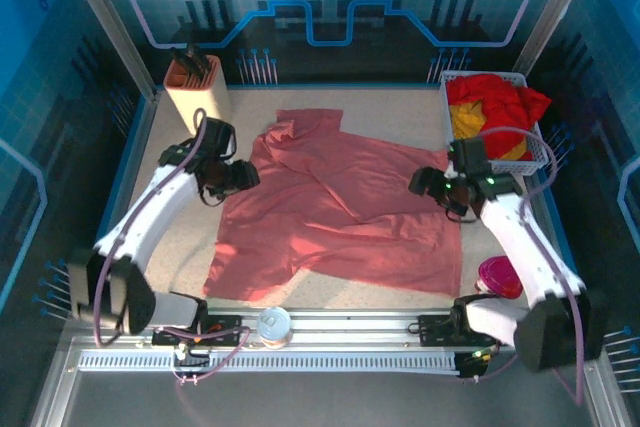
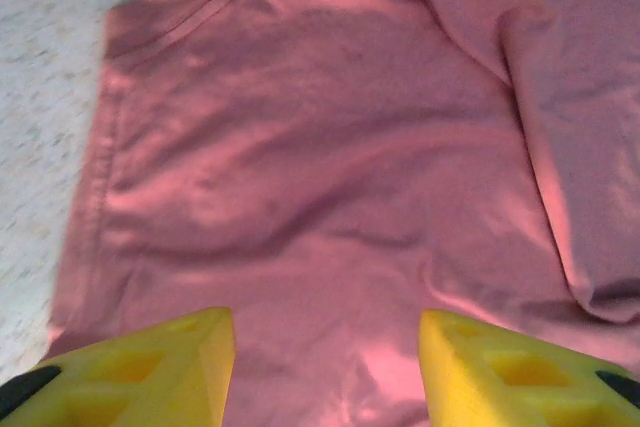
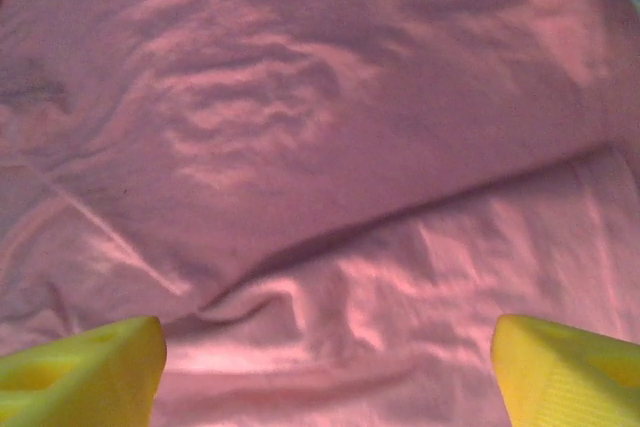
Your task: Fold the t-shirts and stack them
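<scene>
left end effector angled inward at pink t-shirt edge, spread, empty, right end effector mirrored, spread wider

Blue-lit panel walls with circuit graphics enclose a speckled beige tabletop edged by aluminium rails.
</scene>
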